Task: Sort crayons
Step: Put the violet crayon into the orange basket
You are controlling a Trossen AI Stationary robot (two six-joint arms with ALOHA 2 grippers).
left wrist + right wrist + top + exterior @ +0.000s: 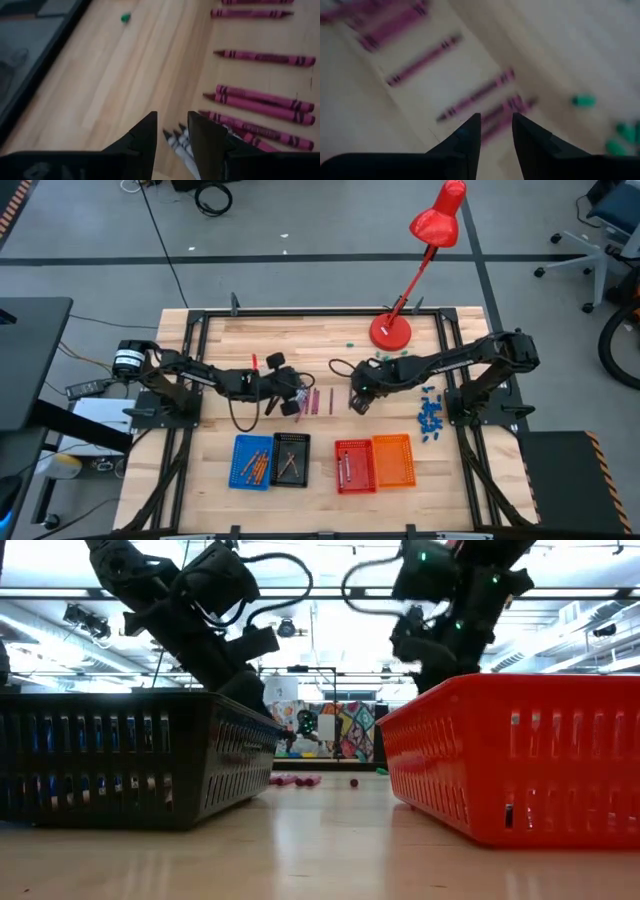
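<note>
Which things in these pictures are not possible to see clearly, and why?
- Grey crayons, left wrist view: the left claw covers most of them.
- Magenta crayons, right wrist view: blurred beyond the right claw; labels unreadable.
- Black basket and red basket, low view: walls hide the contents.
- Blue chunks, high view: too small to count.

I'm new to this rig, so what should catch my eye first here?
A red lamp stands at the table's far edge. At mid-table, the left gripper and right gripper, both open, flank a row of magenta crayons. Four baskets, blue, black, red and orange, line the near edge.
</note>
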